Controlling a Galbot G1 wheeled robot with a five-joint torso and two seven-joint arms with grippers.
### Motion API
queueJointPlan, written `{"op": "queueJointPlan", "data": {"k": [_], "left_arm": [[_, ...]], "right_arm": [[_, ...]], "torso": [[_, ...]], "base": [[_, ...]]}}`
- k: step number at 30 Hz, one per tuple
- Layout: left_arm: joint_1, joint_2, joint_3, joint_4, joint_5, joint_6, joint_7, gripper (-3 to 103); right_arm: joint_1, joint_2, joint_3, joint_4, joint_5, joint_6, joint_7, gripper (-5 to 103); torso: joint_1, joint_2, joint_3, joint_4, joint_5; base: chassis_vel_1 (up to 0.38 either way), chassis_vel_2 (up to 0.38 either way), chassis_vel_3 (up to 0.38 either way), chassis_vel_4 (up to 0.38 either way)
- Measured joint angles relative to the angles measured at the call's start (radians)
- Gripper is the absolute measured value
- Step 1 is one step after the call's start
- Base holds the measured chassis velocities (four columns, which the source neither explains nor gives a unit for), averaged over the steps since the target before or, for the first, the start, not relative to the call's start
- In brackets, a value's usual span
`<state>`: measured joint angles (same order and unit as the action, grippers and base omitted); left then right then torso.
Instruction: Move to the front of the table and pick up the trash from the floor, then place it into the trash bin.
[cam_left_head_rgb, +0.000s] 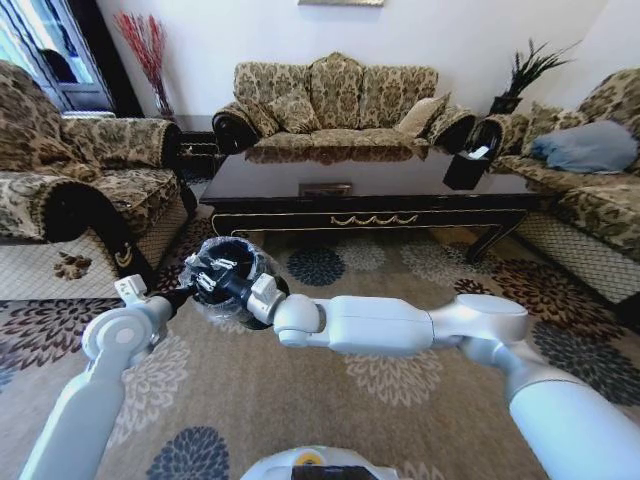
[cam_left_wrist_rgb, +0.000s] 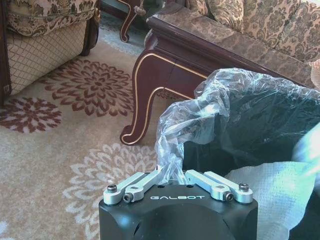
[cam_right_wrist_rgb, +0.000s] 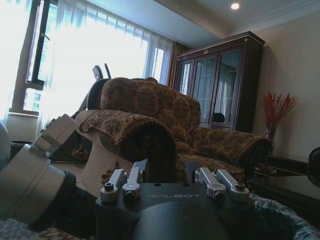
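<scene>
We position the right hand (cam_left_head_rgb: 213, 272) directly above the mouth of the trash bin (cam_left_head_rgb: 236, 312), which is held up off the floor (cam_left_head_rgb: 400, 420) just in front of the table (cam_left_head_rgb: 370, 205), near its front left corner. In the right wrist view the fingers (cam_right_wrist_rgb: 125, 184) stand narrowly apart, and we cannot tell whether any trash sits between them. The left hand (cam_left_wrist_rgb: 172, 172) rests at the bin's rim with its fingers closed on a fold of the clear liner (cam_left_wrist_rgb: 220, 95), holding the bin up. We judge the step in hand to be the drop into the bin. To do it well, we keep the right hand centred over the opening, clear of the crumpled liner, and we release only when the fingers are inside the rim line, so that light scraps do not drift onto the carpet. We keep the left hand's hold firm so that the bin does not tip. The bin is small, round and black; its shiny plastic liner bunches up around the rim and partly overhangs the opening. A white sheet (cam_left_wrist_rgb: 270, 195) lies against the bin's inner wall.
</scene>
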<state>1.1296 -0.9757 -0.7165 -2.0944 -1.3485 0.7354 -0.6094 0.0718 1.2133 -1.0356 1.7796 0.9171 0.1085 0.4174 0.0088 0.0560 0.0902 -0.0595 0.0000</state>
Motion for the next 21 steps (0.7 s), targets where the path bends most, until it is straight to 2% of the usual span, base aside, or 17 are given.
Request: {"op": "queueJointPlan", "data": {"k": [1,2,4,5,7,10,12,13,15,17,19,21], "left_arm": [[0.000,0.000,0.000,0.000,0.000,0.000,0.000,2],[0.000,0.000,0.000,0.000,0.000,0.000,0.000,2],[0.001,0.000,0.001,0.000,0.001,0.000,0.000,2],[0.001,0.000,0.001,0.000,0.001,0.000,0.000,2],[0.003,0.000,0.000,-0.001,0.001,0.000,0.000,2],[0.007,0.001,-0.002,-0.004,0.001,0.000,0.000,2],[0.012,0.004,-0.007,-0.007,0.001,0.000,0.000,2],[0.014,0.007,-0.011,-0.010,0.001,0.000,0.000,2],[0.017,0.008,-0.014,-0.012,0.001,0.000,0.000,2],[0.019,0.011,-0.019,-0.016,0.001,0.000,0.000,2],[0.020,0.012,-0.022,-0.020,-0.001,0.000,0.000,2],[0.022,0.017,-0.027,-0.023,-0.001,0.000,0.000,2]], "right_arm": [[-0.002,-0.009,0.003,0.001,0.000,0.000,-0.001,44],[-0.002,-0.009,0.003,0.001,0.000,0.000,-0.001,44],[-0.005,-0.027,0.008,0.007,0.000,0.000,-0.003,55],[-0.005,-0.027,0.008,0.007,0.000,0.000,-0.003,55],[-0.014,-0.062,0.019,0.017,-0.001,0.000,-0.005,66],[-0.024,-0.094,0.036,0.022,-0.001,0.000,-0.005,73],[-0.036,-0.127,0.063,0.022,0.001,-0.001,-0.003,83],[-0.043,-0.146,0.086,0.019,0.006,-0.014,0.005,89],[-0.047,-0.162,0.107,0.017,0.016,-0.034,0.014,89],[-0.059,-0.201,0.166,0.004,0.051,-0.078,0.024,97],[-0.065,-0.219,0.197,-0.010,0.077,-0.103,0.028,99],[-0.080,-0.245,0.241,-0.039,0.121,-0.163,0.062,100]], "torso": [[0.000,0.000,0.000,0.0001,0.0000],[0.000,0.000,0.000,0.0001,0.0000],[0.000,0.000,0.000,0.0001,0.0000],[0.000,0.000,0.000,0.0001,0.0000],[0.000,0.000,0.000,0.0001,0.0000],[0.000,0.000,0.000,0.0000,0.0001],[0.000,0.000,0.000,-0.0001,0.0001],[0.000,0.000,0.000,0.0001,0.0002],[0.000,0.000,0.000,0.0001,0.0002],[0.000,0.000,0.000,0.0002,0.0002],[0.000,0.000,0.000,0.0000,0.0002],[0.000,0.000,0.000,-0.0002,0.0002]], "base": [[0.000,0.000,0.000,0.000],[0.000,0.000,0.000,0.000],[0.000,0.000,0.000,0.000],[0.000,0.000,0.000,0.000],[0.000,0.000,0.000,0.000],[0.000,0.000,0.000,0.000],[0.000,0.000,0.000,0.000],[0.000,0.000,0.000,0.000],[0.000,0.000,0.000,0.000],[0.000,0.000,0.000,0.000],[0.000,0.000,0.000,0.000],[0.000,0.000,0.000,0.000]]}}
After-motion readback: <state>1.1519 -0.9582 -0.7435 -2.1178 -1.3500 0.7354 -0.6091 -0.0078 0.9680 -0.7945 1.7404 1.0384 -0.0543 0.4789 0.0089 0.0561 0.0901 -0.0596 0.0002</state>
